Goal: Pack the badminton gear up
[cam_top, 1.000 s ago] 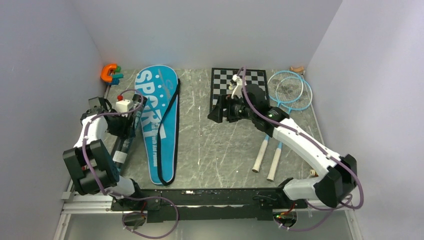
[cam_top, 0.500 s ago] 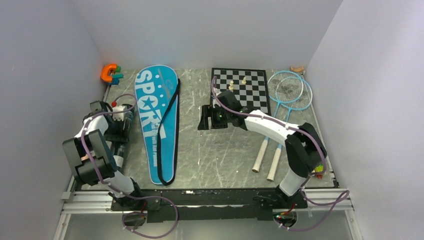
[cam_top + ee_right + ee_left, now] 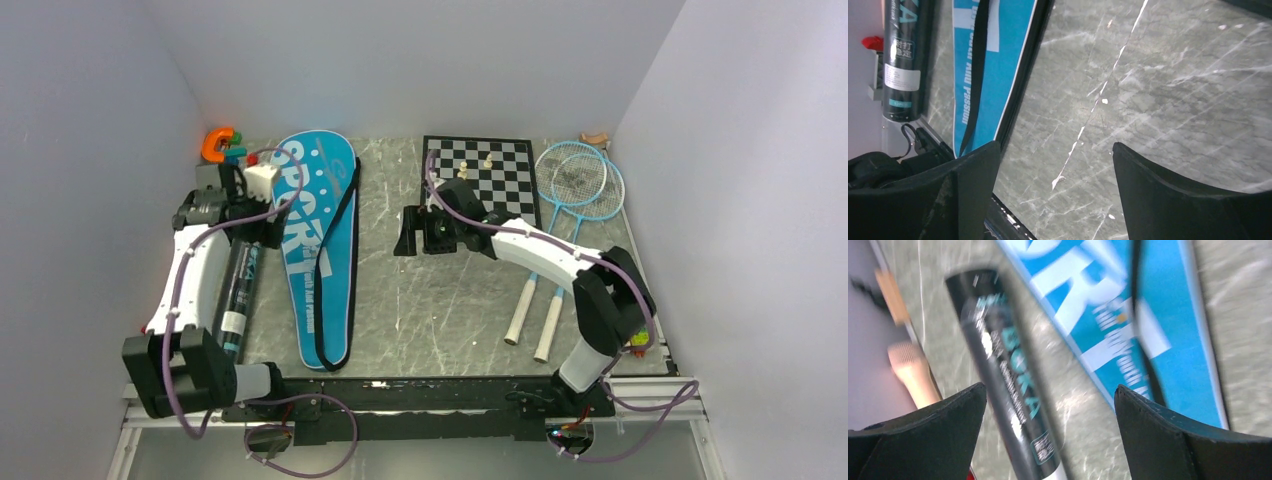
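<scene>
The two rackets [image 3: 533,318] lie right of centre on the worktop [image 3: 430,300], their heads at the far right. The black tube [image 3: 238,285] lies just left of the blue bag [image 3: 318,240]. The right tool [image 3: 1055,150] hangs wide open and empty over bare worktop. Farther off, the left tool [image 3: 1048,390] gapes empty above the tube.

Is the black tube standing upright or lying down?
Lying down. The tube rests lengthwise on the table, just left of the bag; both wrist views show its printed side facing up.
</scene>
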Controlling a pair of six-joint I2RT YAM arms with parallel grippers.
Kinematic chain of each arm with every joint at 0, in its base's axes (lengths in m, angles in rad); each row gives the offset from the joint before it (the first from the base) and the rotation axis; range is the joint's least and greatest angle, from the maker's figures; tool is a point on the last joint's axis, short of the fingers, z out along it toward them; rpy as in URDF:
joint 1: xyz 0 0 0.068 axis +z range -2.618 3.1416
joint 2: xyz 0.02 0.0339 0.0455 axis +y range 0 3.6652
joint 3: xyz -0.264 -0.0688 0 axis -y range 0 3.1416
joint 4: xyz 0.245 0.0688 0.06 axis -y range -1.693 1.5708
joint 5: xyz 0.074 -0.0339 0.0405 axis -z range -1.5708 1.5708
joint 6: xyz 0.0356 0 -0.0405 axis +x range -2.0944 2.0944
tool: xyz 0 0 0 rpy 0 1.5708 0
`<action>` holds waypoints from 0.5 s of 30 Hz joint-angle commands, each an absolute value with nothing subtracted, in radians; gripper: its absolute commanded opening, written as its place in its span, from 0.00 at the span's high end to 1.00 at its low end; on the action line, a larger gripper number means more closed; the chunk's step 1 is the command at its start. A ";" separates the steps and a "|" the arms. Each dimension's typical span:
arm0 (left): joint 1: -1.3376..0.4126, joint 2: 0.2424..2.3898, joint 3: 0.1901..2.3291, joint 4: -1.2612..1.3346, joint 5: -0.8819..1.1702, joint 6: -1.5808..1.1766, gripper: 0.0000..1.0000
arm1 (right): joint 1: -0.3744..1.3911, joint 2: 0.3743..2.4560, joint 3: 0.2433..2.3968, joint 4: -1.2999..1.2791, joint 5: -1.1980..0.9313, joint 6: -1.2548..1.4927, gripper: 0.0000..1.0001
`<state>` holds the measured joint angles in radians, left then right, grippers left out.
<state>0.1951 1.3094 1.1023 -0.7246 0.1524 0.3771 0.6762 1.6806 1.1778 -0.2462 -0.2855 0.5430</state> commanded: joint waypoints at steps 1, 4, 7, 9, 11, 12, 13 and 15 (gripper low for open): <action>0.002 1.255 1.244 -0.819 0.225 0.339 0.01 | 0.622 1.535 1.152 -0.223 -0.265 0.557 0.09; -0.087 1.291 1.310 -0.827 0.253 0.329 0.01 | 0.574 1.450 1.099 -0.211 -0.284 0.570 0.00; -0.089 1.399 1.387 -0.877 0.387 0.309 0.01 | 0.541 1.381 1.067 -0.228 -0.280 0.563 0.00; -0.097 1.492 1.461 -0.947 0.417 0.291 0.01 | 0.529 1.349 1.059 -0.251 -0.270 0.557 0.00; -0.156 1.532 1.479 -0.908 0.263 0.258 0.01 | 0.518 1.324 1.049 -0.264 -0.262 0.557 0.00; -0.212 1.522 1.460 -0.860 0.154 0.265 0.01 | 0.511 1.312 1.041 -0.265 -0.262 0.561 0.00; -0.269 1.498 1.426 -0.795 0.066 0.284 0.01 | 0.503 1.301 1.032 -0.264 -0.264 0.566 0.00; -0.349 1.454 1.363 -0.696 -0.019 0.287 0.01 | 0.486 1.277 1.015 -0.264 -0.265 0.573 0.00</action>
